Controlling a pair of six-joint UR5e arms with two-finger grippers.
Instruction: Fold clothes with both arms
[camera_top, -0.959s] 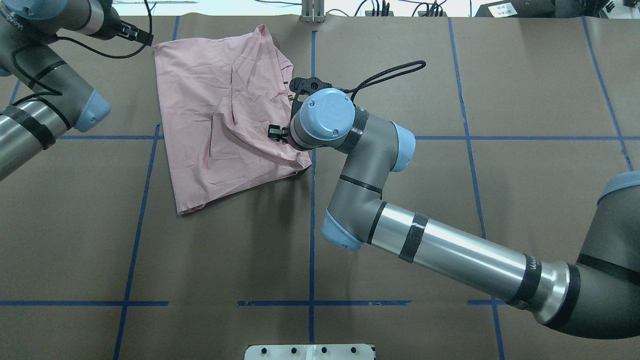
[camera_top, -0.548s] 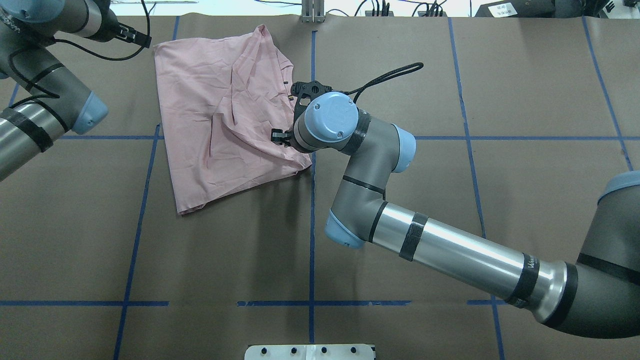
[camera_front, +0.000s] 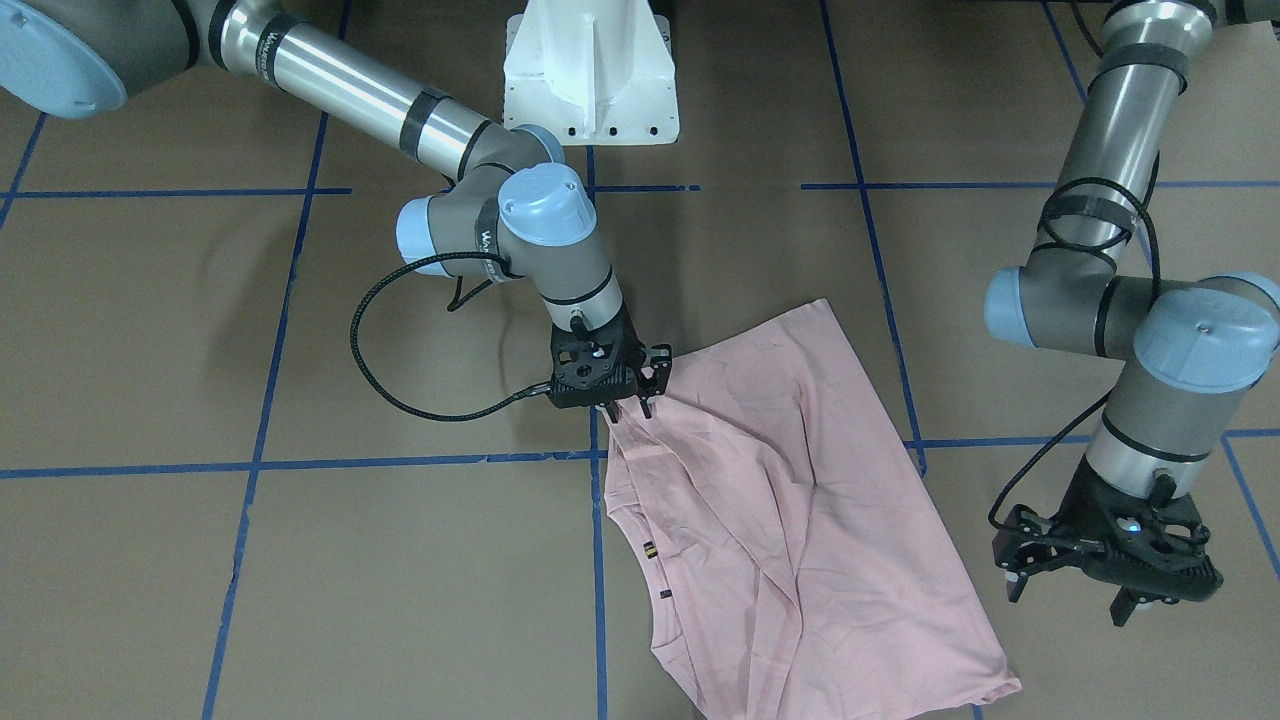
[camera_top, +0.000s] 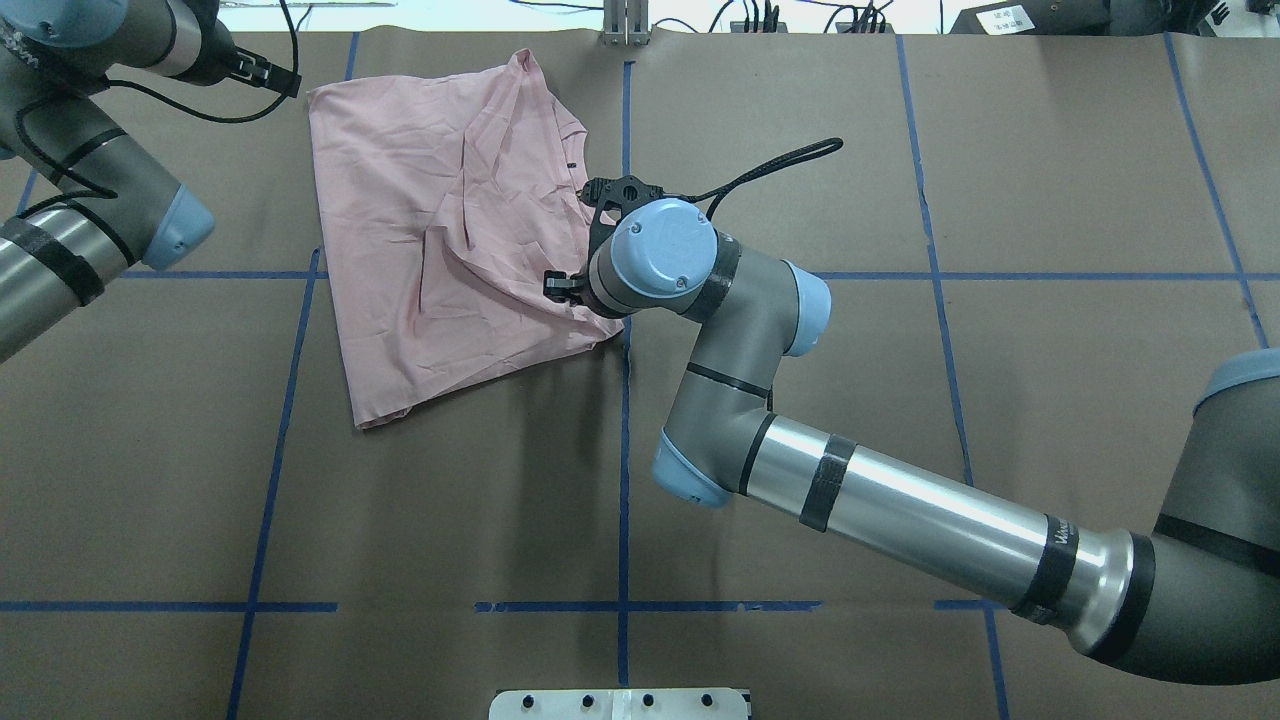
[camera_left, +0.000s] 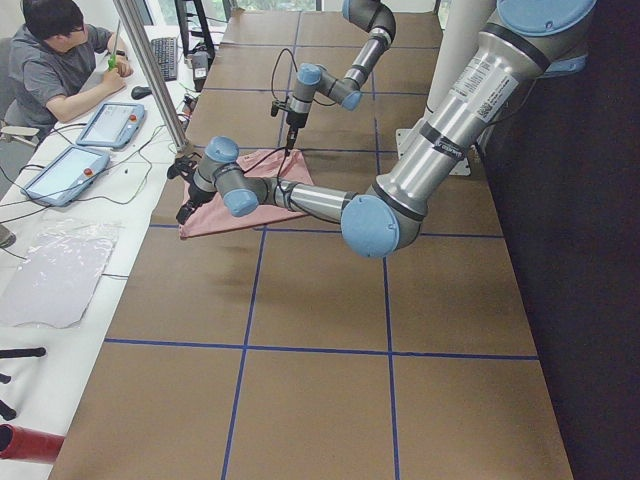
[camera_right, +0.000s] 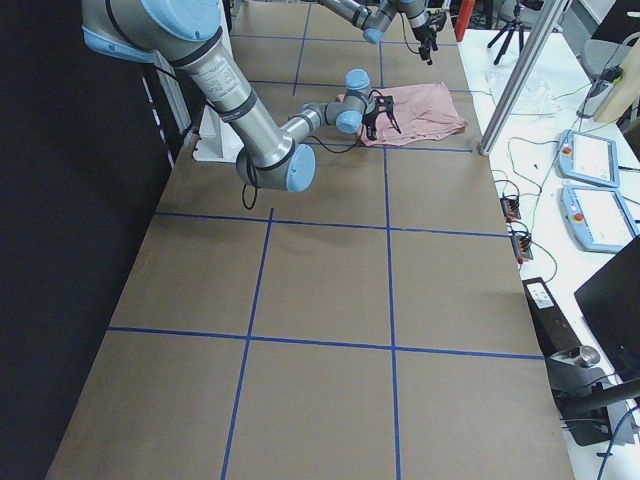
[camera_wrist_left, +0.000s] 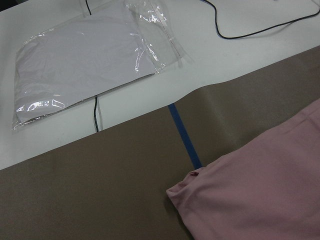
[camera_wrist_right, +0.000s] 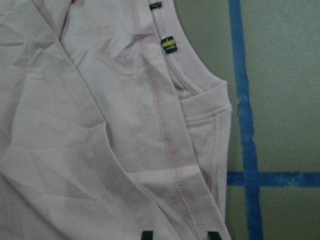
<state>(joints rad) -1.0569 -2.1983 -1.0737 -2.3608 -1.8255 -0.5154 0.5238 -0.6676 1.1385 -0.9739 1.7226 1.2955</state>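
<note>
Shirt (camera_front: 800, 520), pink and rumpled, lies at 5 o'clock in the front view on the brown table (camera_front: 200, 600). At its 10 o'clock edge the right gripper (camera_front: 628, 405) is at the cloth, jaws part open, not yet pinching it. The left gripper (camera_front: 1067, 600) hangs at the shirt's 3 o'clock, jaws spread, holding nothing.

Overhead, the shirt sits at 11 o'clock. The wrist hides the right gripper's tips, but creases fan out from it.

The right wrist view shows 2 small tags (camera_wrist_right: 169, 45) by the collar seam, with blue tape (camera_wrist_right: 242, 125) at 3 o'clock.

The left wrist view adds a clear bag (camera_wrist_left: 85, 65) at 11 o'clock.

From the left side, an operator (camera_left: 60, 60) sits at 10 o'clock.
</note>
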